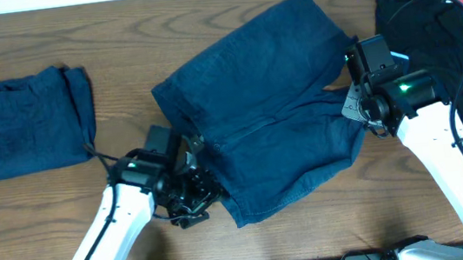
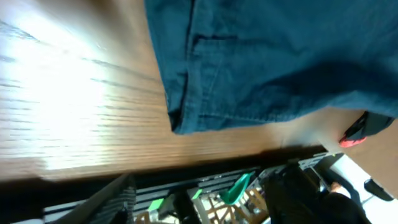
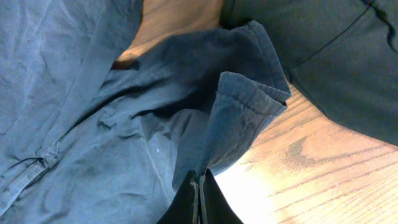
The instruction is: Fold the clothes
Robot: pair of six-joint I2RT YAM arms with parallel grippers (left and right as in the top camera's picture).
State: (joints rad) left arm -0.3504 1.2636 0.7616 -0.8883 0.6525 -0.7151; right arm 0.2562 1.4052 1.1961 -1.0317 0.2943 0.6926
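Navy shorts (image 1: pixel 266 126) spread mid-worktop (image 1: pixel 32 223) between the two arms — the wrist views crop most of the cloth.
The left gripper (image 1: pixel 196 186) sits at the shorts' near-left corner, its jaws hard to pick out overhead against dark cloth — but open. The right gripper (image 3: pixel 199 190) has its jaws clenched on a hem fold at the shorts' right edge. A folded navy garment (image 1: pixel 25 123) lies well apart, far left.

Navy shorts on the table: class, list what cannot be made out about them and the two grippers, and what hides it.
- Overhead: the left gripper is a dark tangle at the edge of the navy shorts; its fingers' gap is unreadable.
- Left wrist: its own fingers are blurred at the bottom edge.
- Right wrist: the right gripper has its fingers cut off by the bottom edge.
- Overhead: the dark pile runs off the right edge.
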